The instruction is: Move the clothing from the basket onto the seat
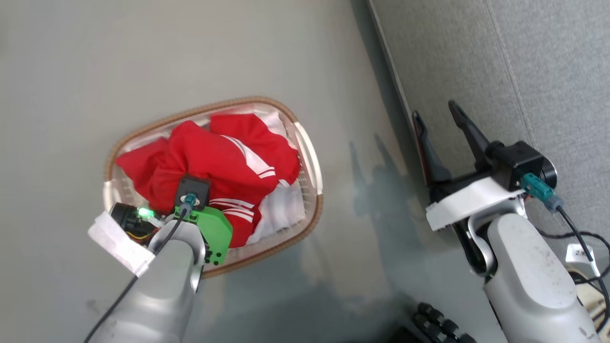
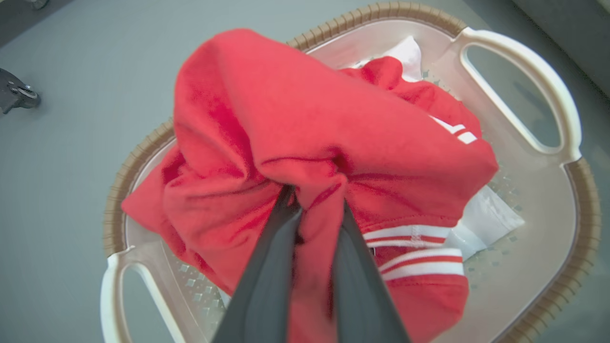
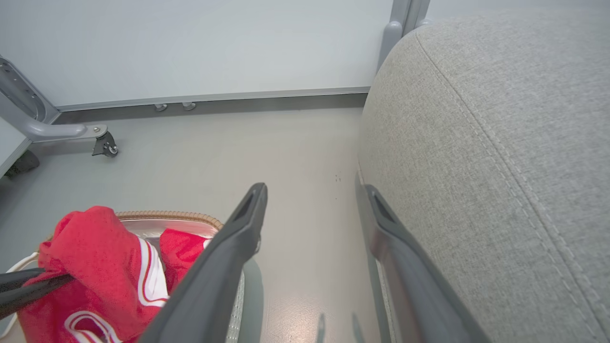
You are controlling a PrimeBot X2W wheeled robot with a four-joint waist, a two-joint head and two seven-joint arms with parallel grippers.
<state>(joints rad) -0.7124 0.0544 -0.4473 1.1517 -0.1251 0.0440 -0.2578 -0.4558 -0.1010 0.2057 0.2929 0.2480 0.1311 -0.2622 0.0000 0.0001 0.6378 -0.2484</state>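
My left fingers clamped on bunched fold of red clothing; rest heaped in basket on floor, near seat. Judged soft, light, droopy; gathered bunch best hold. Right fingers apart, empty.

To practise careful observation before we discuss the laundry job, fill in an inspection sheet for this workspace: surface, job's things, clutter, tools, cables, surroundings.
Surface: smooth grey floor, slightly glossy.
Job's things: red clothing heaped in the basket, rising in a peak at the left tool; grey seat to the basket's right.
Clutter: white sheet under the clothing.
Tools: left tool shut on the clothing; right tool open, holding nothing, at the seat's edge.
Cables: black cable hanging loose from the right wrist; second cable along the left forearm.
Surroundings: pale wall; grey frame on a caster.
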